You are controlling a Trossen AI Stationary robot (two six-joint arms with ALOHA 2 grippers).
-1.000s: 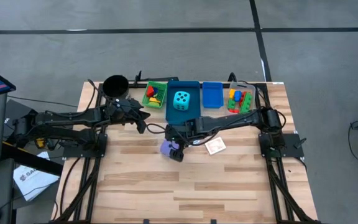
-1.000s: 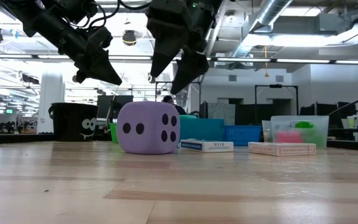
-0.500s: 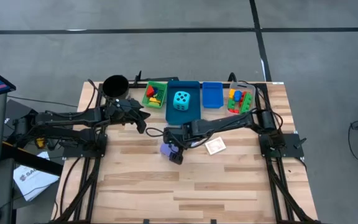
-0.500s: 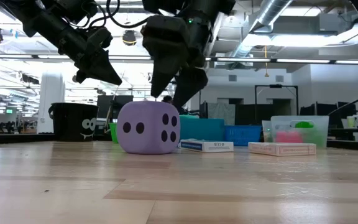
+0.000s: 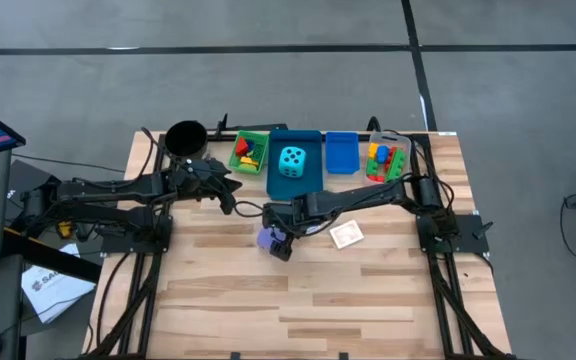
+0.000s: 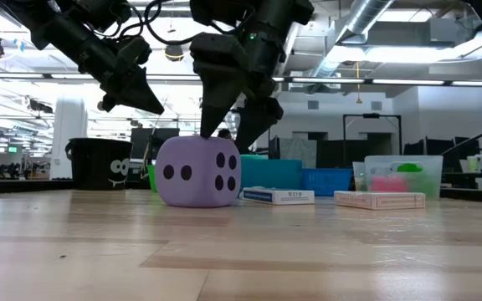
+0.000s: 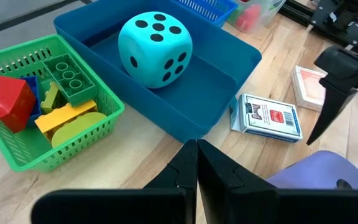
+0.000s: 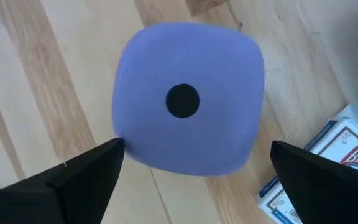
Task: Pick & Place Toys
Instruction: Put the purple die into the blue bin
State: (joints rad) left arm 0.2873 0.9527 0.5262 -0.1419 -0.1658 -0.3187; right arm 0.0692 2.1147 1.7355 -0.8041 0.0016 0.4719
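A purple die (image 5: 267, 238) rests on one face on the wooden table (image 5: 298, 300), near the middle. My right gripper (image 8: 196, 144) hangs open over it, pointing steeply down, one finger on each side of the die's top (image 6: 199, 142). My left gripper (image 5: 230, 200) is shut and empty, hovering left of the blue bin (image 5: 308, 180). That bin holds a cyan dotted die (image 7: 156, 48). A blue card box (image 7: 269, 116) and a red card box (image 5: 346, 235) lie flat on the table right of the purple die. My right gripper's fingers (image 8: 86, 171) flank the purple die's upper edges (image 8: 126, 134) from above. In the low view one fingertip (image 6: 206, 130) stands right at the die's top edge. Whether it touches the die, I cannot tell.
Along the far edge stand a black cup (image 5: 186, 137), a green basket (image 5: 249, 152) of bricks, a small blue bin (image 5: 341, 152) and a clear bin (image 5: 386, 160) of bricks. The table's near half is bare wood.
My right gripper has come down toward the purple die, staying open, until its fingertips reach the level of the die's top. The left arm has kept still.
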